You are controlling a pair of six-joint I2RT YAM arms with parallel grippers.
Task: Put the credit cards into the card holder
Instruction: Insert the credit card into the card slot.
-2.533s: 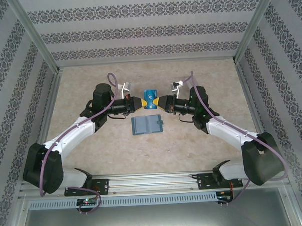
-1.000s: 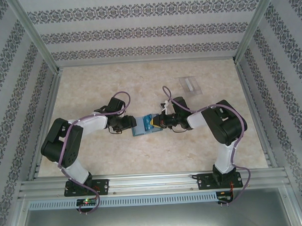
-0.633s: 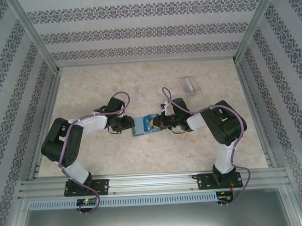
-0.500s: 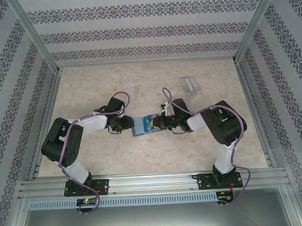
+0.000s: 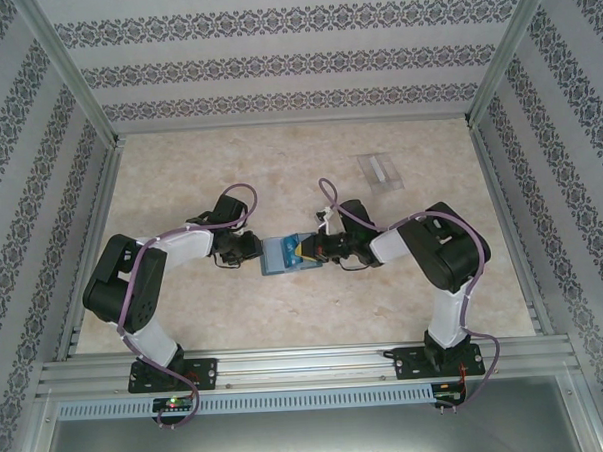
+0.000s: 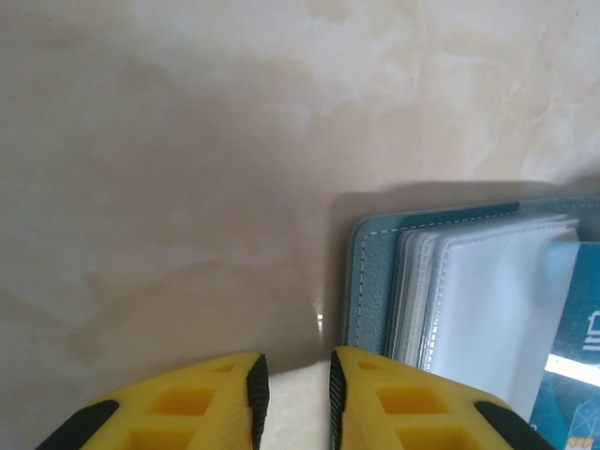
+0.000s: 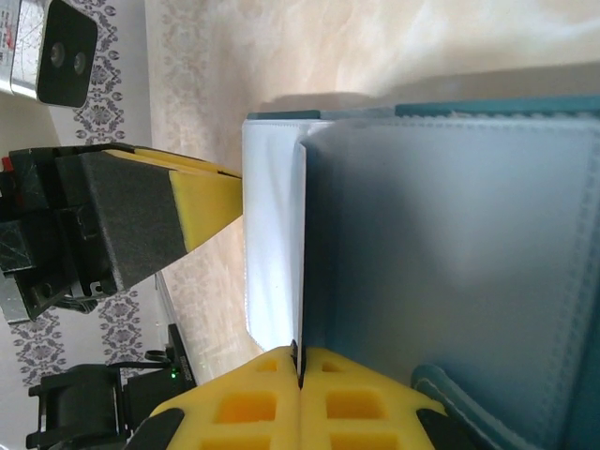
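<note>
Left gripper (image 5: pixel 255 251) is sitting just off the card holder's left edge, down at the table (image 5: pixel 179 171). From the left wrist its fingers (image 6: pixel 202 403) are showing a narrow gap with only bare tabletop in it, so it's gripping nothing. One finger is almost touching the holder's cover.

Card holder (image 5: pixel 279 257) is lying open and flat mid-table between the two grippers. Its teal cover (image 6: pixel 373 281) is facing down and the clear sleeves (image 6: pixel 487 300) are fanning up.

A blue credit card (image 6: pixel 572 375) is lying over the sleeves toward the holder's right side.

Right gripper (image 7: pixel 300 367) is reaching in over the holder's right half with its yellow fingers pressed tight together. It's pinching the credit card, which is showing edge-on from the right wrist, beside a lifted white sleeve page (image 7: pixel 272 234).

Clear plastic box (image 5: pixel 381 169) is sitting well apart from the holder, off to its far right.
</note>
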